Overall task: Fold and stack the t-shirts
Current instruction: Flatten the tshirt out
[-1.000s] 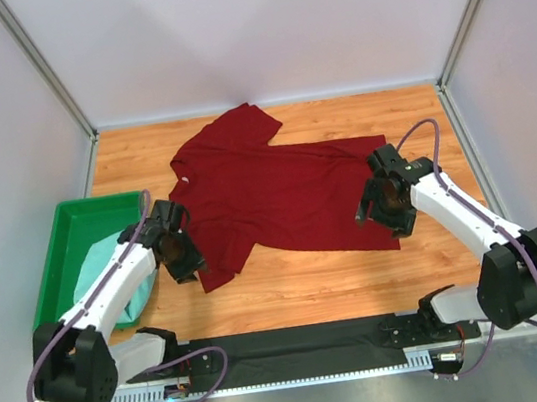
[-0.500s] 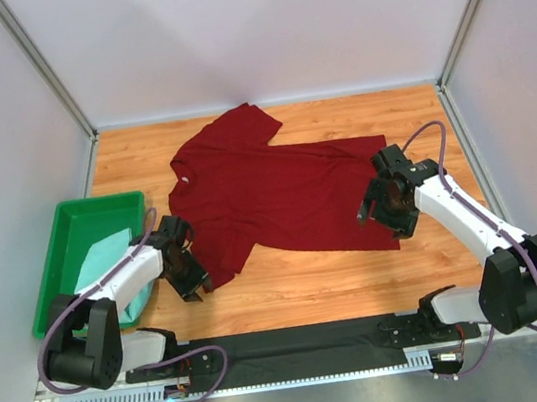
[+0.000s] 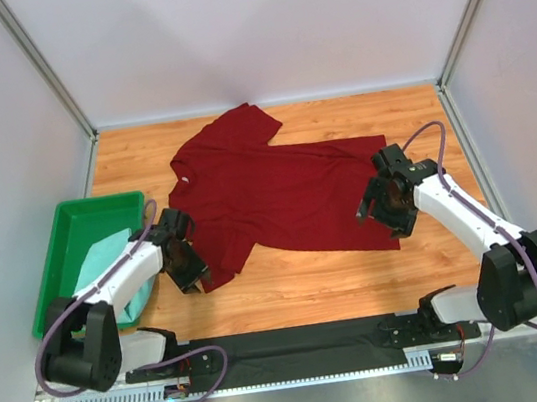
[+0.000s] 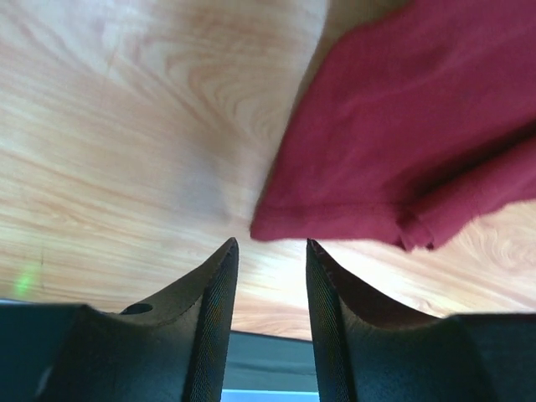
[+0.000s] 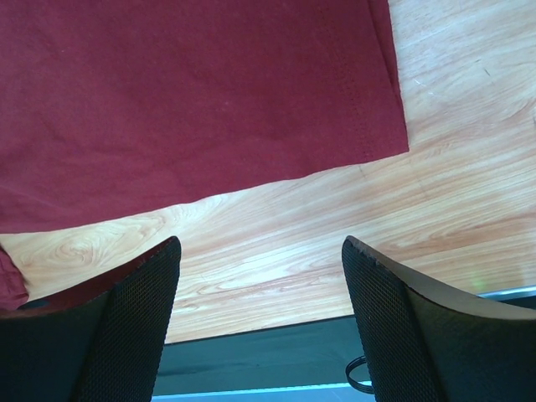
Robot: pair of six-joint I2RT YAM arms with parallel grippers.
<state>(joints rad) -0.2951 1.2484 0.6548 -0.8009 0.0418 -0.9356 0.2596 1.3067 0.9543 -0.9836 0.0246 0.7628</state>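
The maroon t-shirt [image 3: 277, 188] lies spread flat on the wooden table, collar to the left, hem to the right. The pale mint t-shirt [image 3: 107, 271] lies bunched in the green tray. My left gripper [image 3: 190, 273] is open and empty just beside the near sleeve's corner [image 4: 335, 222], its fingers [image 4: 213, 310] a narrow gap apart. My right gripper [image 3: 384, 216] is open wide and empty, hovering over the near hem corner [image 5: 368, 126] of the maroon shirt, with bare wood between its fingertips [image 5: 138, 310].
The bright green tray [image 3: 59, 252] stands at the table's left edge. A black strip [image 3: 300, 343] runs along the near edge by the arm bases. White walls and metal posts enclose the table. Bare wood [image 3: 312, 285] shows in front of the shirt.
My left gripper swung toward the near edge, then edged back toward the maroon sleeve corner. My right gripper has barely moved.
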